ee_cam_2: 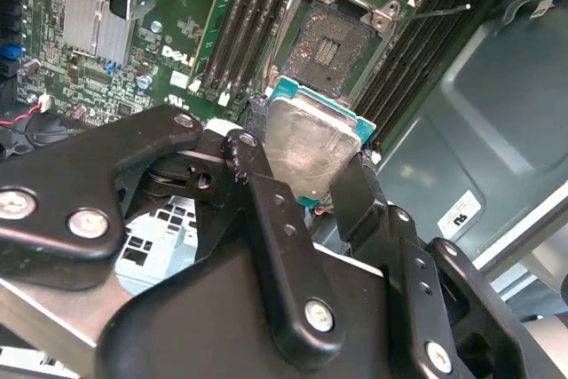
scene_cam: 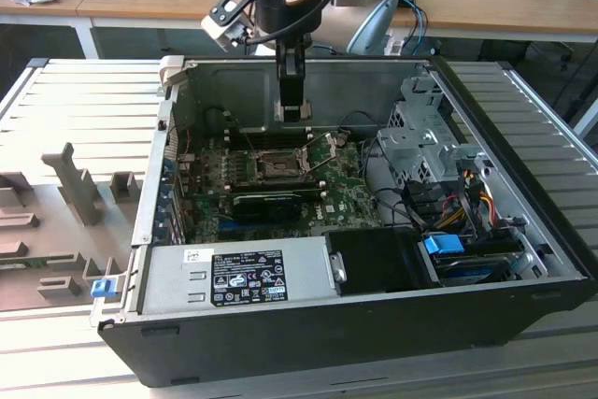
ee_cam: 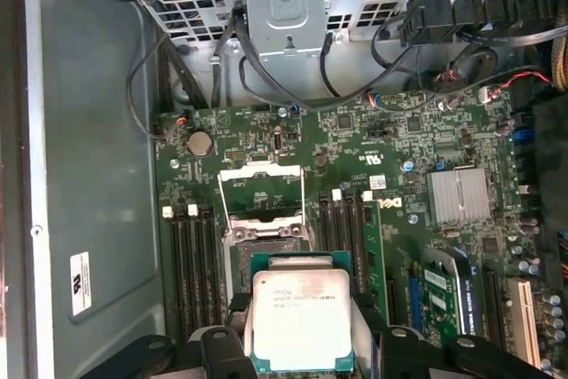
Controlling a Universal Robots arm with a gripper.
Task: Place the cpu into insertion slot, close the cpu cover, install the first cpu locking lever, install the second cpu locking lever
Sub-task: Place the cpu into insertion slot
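one open pc case [scene_cam: 280,343] w/ green mobo [ee_cam: 355,144] inside, gripper [ee_cam_2: 311,166] clamped wide on chip edges, cpu cover [ee_cam: 262,169] flipped up off bare socket [ee_cam_2: 333,42], cpu [ee_cam: 302,321] held in air near socket, not seated.

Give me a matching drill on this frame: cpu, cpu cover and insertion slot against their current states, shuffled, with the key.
Things:
1. cpu
2. cpu cover
3. insertion slot

States:
A. swung open, lifted off the socket
B. empty, contact field exposed
C. clamped in the gripper, above the board

Pairs: 1-C, 2-A, 3-B
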